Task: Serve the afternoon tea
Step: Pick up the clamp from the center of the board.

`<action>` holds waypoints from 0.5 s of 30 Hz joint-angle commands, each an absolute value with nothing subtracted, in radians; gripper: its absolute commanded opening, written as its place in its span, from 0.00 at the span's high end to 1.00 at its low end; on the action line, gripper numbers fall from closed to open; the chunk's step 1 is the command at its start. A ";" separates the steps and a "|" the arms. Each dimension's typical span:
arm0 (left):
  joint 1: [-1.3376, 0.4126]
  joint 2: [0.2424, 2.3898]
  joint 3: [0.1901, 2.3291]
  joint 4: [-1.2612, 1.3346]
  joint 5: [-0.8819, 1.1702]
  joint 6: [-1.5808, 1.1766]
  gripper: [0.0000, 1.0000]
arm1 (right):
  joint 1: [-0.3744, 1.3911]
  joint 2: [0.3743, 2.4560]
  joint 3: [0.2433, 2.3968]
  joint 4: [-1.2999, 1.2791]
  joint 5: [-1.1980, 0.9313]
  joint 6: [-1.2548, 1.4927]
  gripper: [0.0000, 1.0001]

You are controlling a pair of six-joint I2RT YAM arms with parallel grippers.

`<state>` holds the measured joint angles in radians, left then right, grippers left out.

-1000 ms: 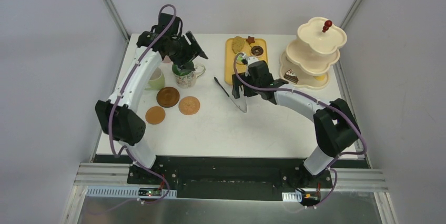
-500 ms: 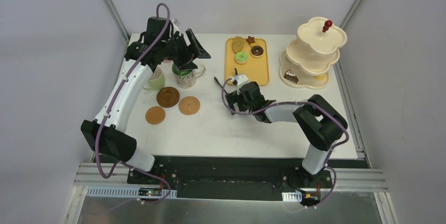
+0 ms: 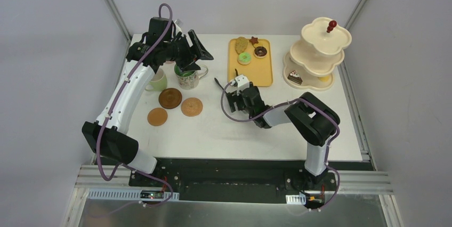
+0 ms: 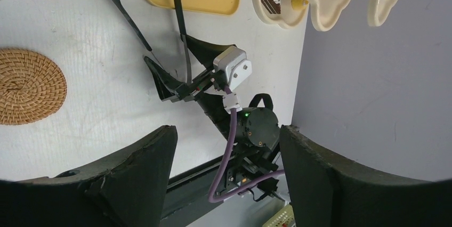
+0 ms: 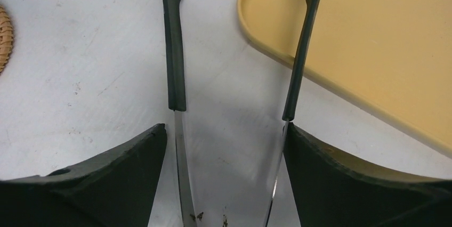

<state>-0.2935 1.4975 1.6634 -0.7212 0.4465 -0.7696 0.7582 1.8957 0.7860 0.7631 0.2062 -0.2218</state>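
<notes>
Judging from the table, the serving has only begun. The cream three-tier stand (image 3: 320,46) at the upper right of the top view carries just a cake slice (image 3: 295,77) and a small yellow piece (image 3: 325,79) on its lowest tier, and the upper tiers look bare as far as can be seen. Four more toy pastries (image 3: 244,58) lie on the yellow tray (image 3: 258,76) just left of the stand, not yet moved. At the left, the three brown coasters (image 3: 170,98) are all bare. The patterned mug (image 3: 187,79) and the pale green mug (image 3: 157,80) stand on the table just above them, and a third mug cannot be made out. The left gripper (image 4: 228,134) hangs over the patterned mug, jaws released and nothing between them. The right gripper (image 5: 225,131) is low at the centre, its jaws on both sides of the black tongs (image 5: 173,51), which lie beside the tray with one arm over its edge. It does not yet squeeze them.
</notes>
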 commanded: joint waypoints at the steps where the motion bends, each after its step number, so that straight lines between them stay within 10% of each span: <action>1: -0.293 1.482 1.671 -0.723 0.479 -0.779 0.28 | 0.758 1.909 0.767 0.712 0.227 -0.238 0.23; 15: -0.293 1.486 1.643 -0.678 0.494 -0.805 0.29 | 0.757 1.684 0.911 0.331 0.207 -0.067 0.45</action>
